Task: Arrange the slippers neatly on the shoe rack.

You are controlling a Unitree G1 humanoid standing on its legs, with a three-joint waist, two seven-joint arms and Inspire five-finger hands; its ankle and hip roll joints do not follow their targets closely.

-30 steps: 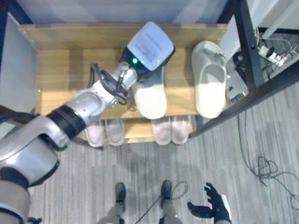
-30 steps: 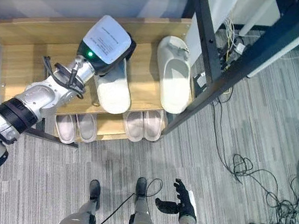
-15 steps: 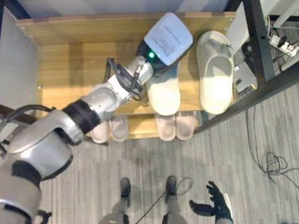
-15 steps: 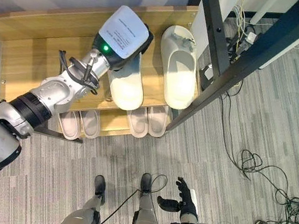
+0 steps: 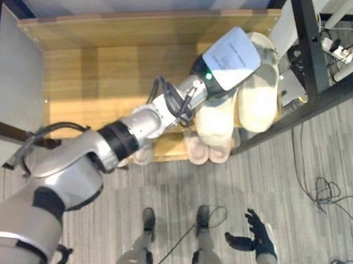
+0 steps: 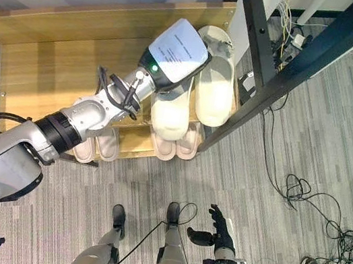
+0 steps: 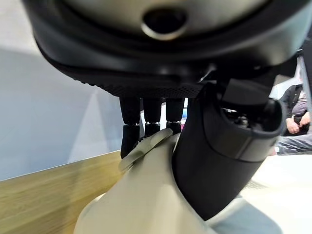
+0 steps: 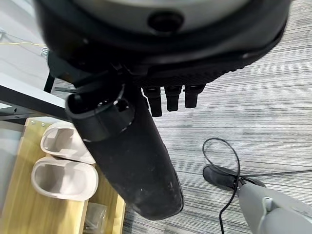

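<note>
Two tiers made up the low wooden shoe rack [image 6: 52, 62], its pale plank top bare across the left half. Two large cream foam slippers lay side by side at the right end of that top tier: the right cream slipper [image 6: 216, 94] flat beside the black metal table leg [image 6: 257, 40], the left cream slipper [image 6: 169, 114] just beside it with its toe over the front edge. On the lower tier sat two pairs of small pinkish slippers, one pair [image 6: 177, 144] under the cream ones and the other pair [image 6: 95, 145] further left. The left hand [image 7: 224, 146] gripped the left cream slipper, thumb and fingers [image 7: 152, 124] curled round its rim. The right hand [image 6: 211, 228] hung low over the grey striped carpet [image 6: 310, 149], fingers loosely spread and holding nothing.
</note>
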